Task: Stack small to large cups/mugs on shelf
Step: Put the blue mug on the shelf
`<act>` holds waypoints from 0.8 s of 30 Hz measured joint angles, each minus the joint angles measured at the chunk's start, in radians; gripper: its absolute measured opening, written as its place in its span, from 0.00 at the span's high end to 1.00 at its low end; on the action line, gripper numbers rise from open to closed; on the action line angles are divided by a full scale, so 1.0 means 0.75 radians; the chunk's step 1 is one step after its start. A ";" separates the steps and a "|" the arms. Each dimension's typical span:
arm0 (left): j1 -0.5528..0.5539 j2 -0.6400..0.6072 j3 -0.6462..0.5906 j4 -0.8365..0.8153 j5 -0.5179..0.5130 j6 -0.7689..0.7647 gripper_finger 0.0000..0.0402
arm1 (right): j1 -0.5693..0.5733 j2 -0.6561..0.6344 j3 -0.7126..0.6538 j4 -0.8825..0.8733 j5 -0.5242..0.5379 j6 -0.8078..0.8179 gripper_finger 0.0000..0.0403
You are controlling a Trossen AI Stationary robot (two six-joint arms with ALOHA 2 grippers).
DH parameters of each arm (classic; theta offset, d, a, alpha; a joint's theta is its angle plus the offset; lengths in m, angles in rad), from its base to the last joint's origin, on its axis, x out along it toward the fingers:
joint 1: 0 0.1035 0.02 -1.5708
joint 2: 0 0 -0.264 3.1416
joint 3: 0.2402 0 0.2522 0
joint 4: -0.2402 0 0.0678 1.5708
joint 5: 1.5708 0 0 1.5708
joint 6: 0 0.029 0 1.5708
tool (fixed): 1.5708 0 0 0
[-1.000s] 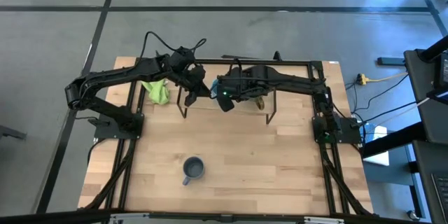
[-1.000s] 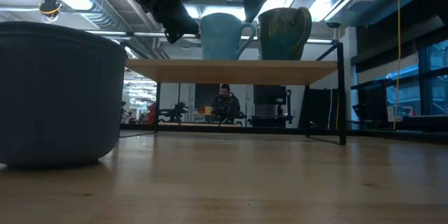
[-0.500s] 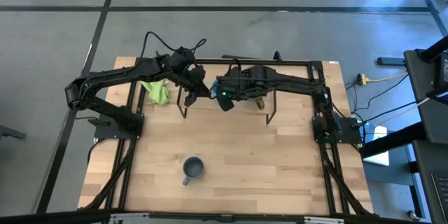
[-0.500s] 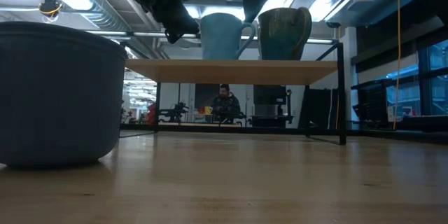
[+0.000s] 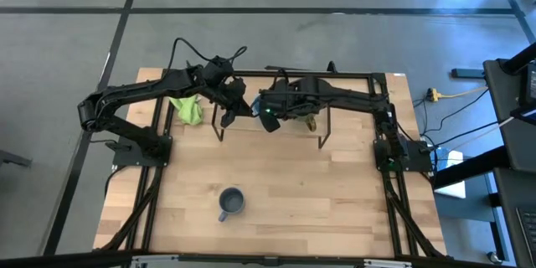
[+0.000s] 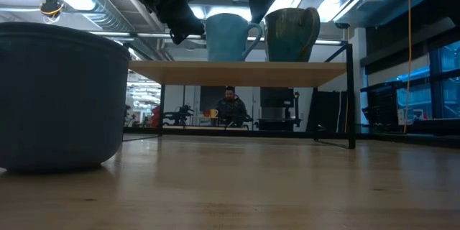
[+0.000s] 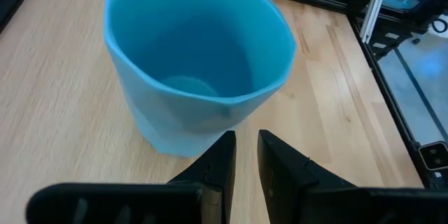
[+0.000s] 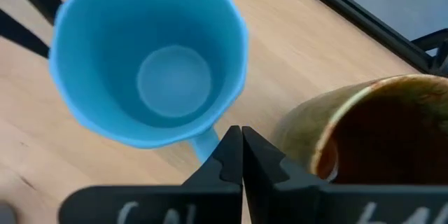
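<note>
The wooden surface (image 5: pixel 276 184) carries the shelf (image 6: pixel 241 73), a light-wood board on thin black legs standing toward the far edge, with most of the near half of the surface bare. The brown-olive mug (image 6: pixel 292 34) stands upright on the shelf, just beside the sky-blue mug (image 6: pixel 228 37); the two are close together without visible contact in the right wrist view. The small grey-blue mug (image 5: pixel 231 203) stands alone on the surface near the front edge, well apart from the shelf. A green cloth (image 5: pixel 188 109) lies beside the shelf under the left arm. The left pincer (image 7: pixel 243 155) is just beside the outer wall of the sky-blue mug, fingers nearly together with a narrow gap, gripping nothing. The right pincer (image 8: pixel 241 152) is above the gap between the two shelf mugs, by the sky-blue mug's handle, fingers pressed together and empty. No legible writing or labels appear on any item.
</note>
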State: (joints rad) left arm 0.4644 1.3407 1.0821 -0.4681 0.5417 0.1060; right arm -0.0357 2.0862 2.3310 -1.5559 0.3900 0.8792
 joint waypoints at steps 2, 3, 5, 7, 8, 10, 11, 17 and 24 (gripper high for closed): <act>0.000 0.000 0.000 0.001 0.000 0.002 0.86 | 0.000 0.003 0.000 0.003 -0.016 -0.002 1.00; 0.002 0.000 0.000 0.002 0.000 0.003 0.86 | 0.000 0.003 0.000 0.007 -0.024 -0.002 1.00; 0.007 0.000 0.000 0.002 0.000 0.003 0.86 | 0.000 0.003 0.000 0.023 -0.030 -0.004 1.00; 0.013 0.000 0.000 0.002 0.000 0.004 0.86 | 0.000 0.003 0.000 0.032 -0.032 -0.006 1.00; 0.017 0.000 0.000 0.002 0.000 0.005 0.86 | 0.000 0.003 0.000 0.033 -0.034 -0.007 1.00; 0.025 0.000 0.000 0.002 0.000 0.005 0.86 | 0.000 0.003 0.000 0.035 -0.046 -0.010 1.00; 0.028 0.000 0.000 0.002 0.000 0.005 0.86 | 0.000 0.003 0.000 0.036 -0.054 -0.015 1.00; 0.038 0.000 0.000 0.001 -0.001 0.012 0.86 | 0.004 0.004 0.000 0.076 -0.069 -0.023 1.00; 0.038 0.000 0.000 0.003 -0.007 0.017 0.86 | 0.009 0.004 0.000 0.085 -0.072 -0.001 1.00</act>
State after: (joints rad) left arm 0.4931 1.3407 1.0821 -0.4657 0.5363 0.1187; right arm -0.0292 2.0892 2.3310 -1.4918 0.3363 0.8783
